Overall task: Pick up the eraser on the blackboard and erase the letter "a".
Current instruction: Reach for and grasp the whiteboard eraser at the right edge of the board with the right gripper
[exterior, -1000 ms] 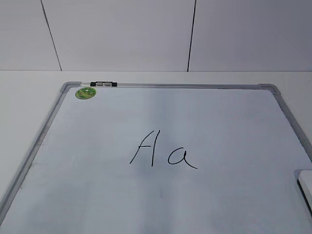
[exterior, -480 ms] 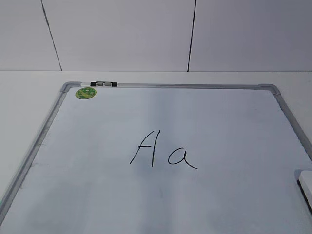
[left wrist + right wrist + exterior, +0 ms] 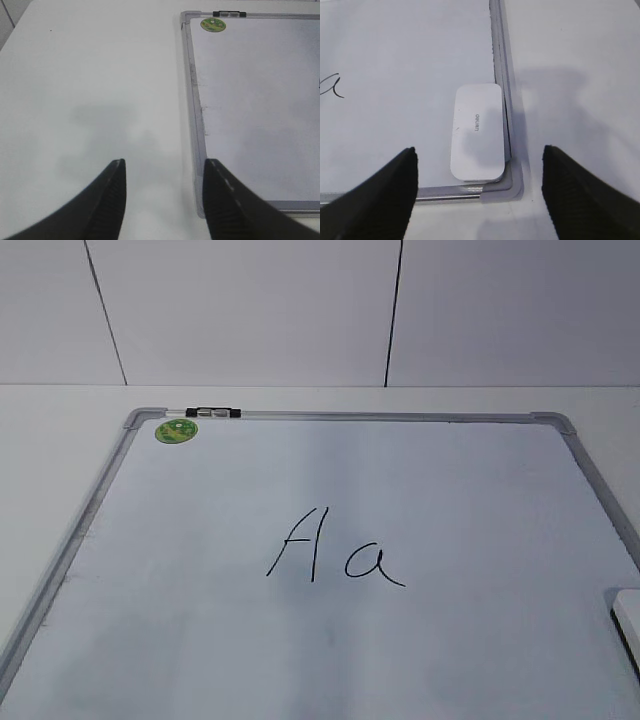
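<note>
Right end effector (image 3: 479, 192) agape above the eraser (image 3: 477, 131) — left end effector (image 3: 164, 200) likewise apart; blackboard (image 3: 499, 75) corner

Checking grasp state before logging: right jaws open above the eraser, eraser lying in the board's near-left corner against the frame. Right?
Not quite. The eraser lies in the near-right corner of the blackboard, against the right frame, as the right wrist view shows. The rest holds: the right gripper is open above it.

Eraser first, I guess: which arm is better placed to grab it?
The right. Its open claw hangs just above the eraser, which lies in the board's near right corner. The left claw is over bare table beside the board's left edge, far from it.
</note>
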`<action>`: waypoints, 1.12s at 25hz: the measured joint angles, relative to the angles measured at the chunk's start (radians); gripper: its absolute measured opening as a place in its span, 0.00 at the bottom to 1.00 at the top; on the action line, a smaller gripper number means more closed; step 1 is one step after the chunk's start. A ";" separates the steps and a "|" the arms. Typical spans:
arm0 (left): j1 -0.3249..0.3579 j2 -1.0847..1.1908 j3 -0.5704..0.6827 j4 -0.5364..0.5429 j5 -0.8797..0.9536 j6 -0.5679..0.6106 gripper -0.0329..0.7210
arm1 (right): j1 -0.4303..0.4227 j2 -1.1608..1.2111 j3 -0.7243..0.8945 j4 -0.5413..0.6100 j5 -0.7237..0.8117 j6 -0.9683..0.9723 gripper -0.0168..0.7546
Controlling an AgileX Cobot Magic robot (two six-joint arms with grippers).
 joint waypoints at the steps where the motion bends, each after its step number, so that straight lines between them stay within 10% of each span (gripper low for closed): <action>1: 0.000 0.000 0.000 0.000 0.000 0.000 0.54 | 0.000 0.025 0.000 0.000 0.000 0.000 0.79; 28: 0.000 0.000 0.000 -0.009 0.000 0.000 0.54 | 0.000 0.935 -0.270 0.134 -0.004 -0.082 0.89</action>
